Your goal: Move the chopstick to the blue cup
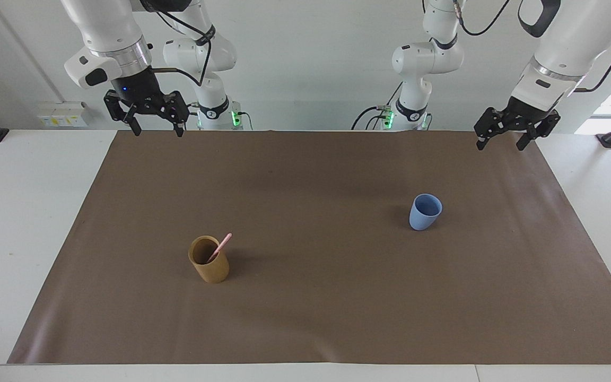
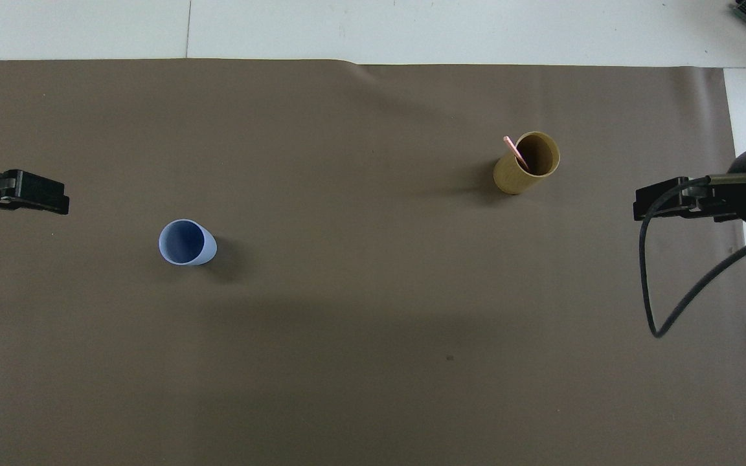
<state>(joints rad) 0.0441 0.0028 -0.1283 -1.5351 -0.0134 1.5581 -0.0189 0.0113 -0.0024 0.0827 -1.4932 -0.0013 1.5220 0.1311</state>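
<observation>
A thin pink chopstick leans inside an upright tan cylindrical cup toward the right arm's end of the brown mat. The light-blue cup stands upright and empty toward the left arm's end, nearer to the robots than the tan cup. My right gripper hangs open and empty in the air over the mat near the middle of the right arm's end. My left gripper waits open and empty over the mat near the middle of its own end.
A brown mat covers most of the white table. A black cable loops down from the right arm's wrist. A wall socket sits at the right arm's end.
</observation>
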